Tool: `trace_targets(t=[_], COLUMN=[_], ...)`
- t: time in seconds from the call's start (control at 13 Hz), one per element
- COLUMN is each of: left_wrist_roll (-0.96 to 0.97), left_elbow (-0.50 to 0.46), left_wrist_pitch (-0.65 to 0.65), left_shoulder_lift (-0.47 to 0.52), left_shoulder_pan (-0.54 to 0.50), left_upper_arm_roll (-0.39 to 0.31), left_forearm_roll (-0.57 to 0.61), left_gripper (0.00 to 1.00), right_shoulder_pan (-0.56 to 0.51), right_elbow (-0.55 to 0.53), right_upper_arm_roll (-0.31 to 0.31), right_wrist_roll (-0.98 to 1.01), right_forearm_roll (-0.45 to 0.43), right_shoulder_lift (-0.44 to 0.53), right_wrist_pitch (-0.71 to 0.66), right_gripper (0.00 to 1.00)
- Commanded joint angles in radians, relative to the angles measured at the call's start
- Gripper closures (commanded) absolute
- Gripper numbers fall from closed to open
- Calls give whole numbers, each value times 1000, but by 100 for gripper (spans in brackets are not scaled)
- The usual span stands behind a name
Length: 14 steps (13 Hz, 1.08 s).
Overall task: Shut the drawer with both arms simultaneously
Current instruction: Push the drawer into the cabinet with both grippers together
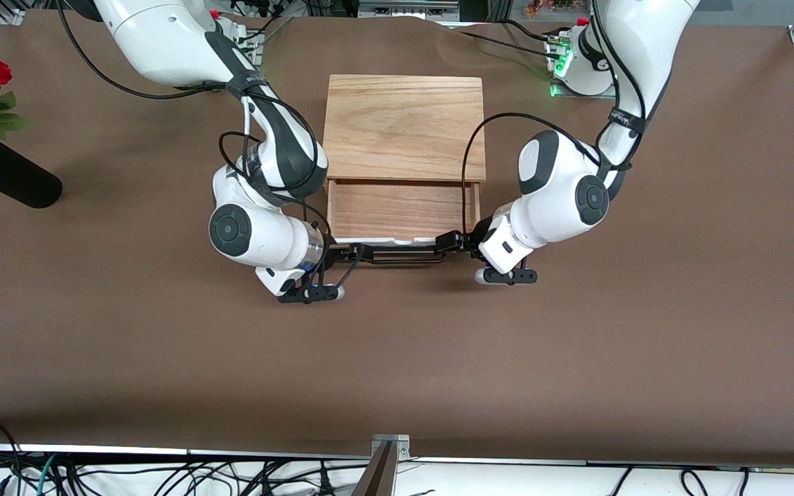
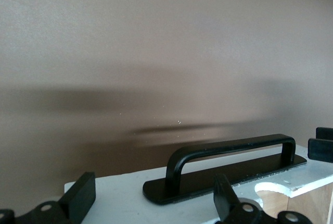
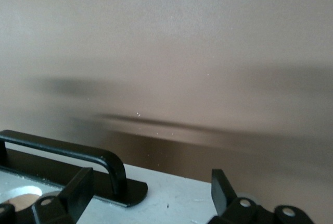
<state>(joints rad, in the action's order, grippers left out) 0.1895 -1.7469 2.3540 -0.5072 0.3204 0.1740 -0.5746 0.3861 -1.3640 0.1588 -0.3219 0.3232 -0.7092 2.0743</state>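
The drawer (image 1: 402, 210) stands pulled out of the oak-coloured box (image 1: 404, 127), its light-wood tray open to view. Its white front panel (image 1: 378, 240) and black bar handle (image 1: 404, 257) face the front camera. My left gripper (image 1: 455, 241) is open at the panel's end toward the left arm. In the left wrist view the gripper (image 2: 153, 198) spans the white front (image 2: 114, 200) beside the handle (image 2: 229, 148). My right gripper (image 1: 350, 253) is open at the panel's other end. In the right wrist view the gripper (image 3: 151, 188) spans the white front (image 3: 171, 198) beside the handle (image 3: 62, 151).
A black vase with red roses (image 1: 4, 172) lies at the right arm's end of the brown table (image 1: 397, 358). The right gripper's black fingers (image 2: 322, 146) show at the edge of the left wrist view.
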Motion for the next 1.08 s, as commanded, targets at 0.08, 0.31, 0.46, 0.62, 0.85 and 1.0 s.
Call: trace_targets(t=[0.08, 0.31, 0.46, 0.62, 0.85, 1.0], left_wrist_roll=[-9, -15, -15, -16, -19, -30], left_elbow=[10, 7, 0, -6, -19, -39], left_wrist_pitch=[-94, -200, -235, -283, -347, -367], left_shoulder_lift=[-5, -7, -5, -1, 15, 32], left_shoulder_pan=[2, -1, -3, -7, -21, -23], left_upper_arm_roll=[2, 2, 2, 2, 2, 2], left_forearm_roll=[-25, -19, -19, -19, -19, -19], left_gripper=[0, 0, 0, 0, 0, 0], right_shoulder_pan=[-3, -3, -1, 10, 22, 28], right_elbow=[-1, -1, -1, -1, -1, -3], right_upper_arm_roll=[11, 24, 24, 24, 24, 24], right_wrist_roll=[-9, -11, -9, -11, -11, -11], right_forearm_roll=[17, 17, 17, 17, 17, 17], right_shoulder_lift=[4, 4, 4, 2, 2, 2], right_wrist_pitch=[-78, -131, -164, -195, -270, -324], right_gripper=[0, 0, 0, 0, 0, 0])
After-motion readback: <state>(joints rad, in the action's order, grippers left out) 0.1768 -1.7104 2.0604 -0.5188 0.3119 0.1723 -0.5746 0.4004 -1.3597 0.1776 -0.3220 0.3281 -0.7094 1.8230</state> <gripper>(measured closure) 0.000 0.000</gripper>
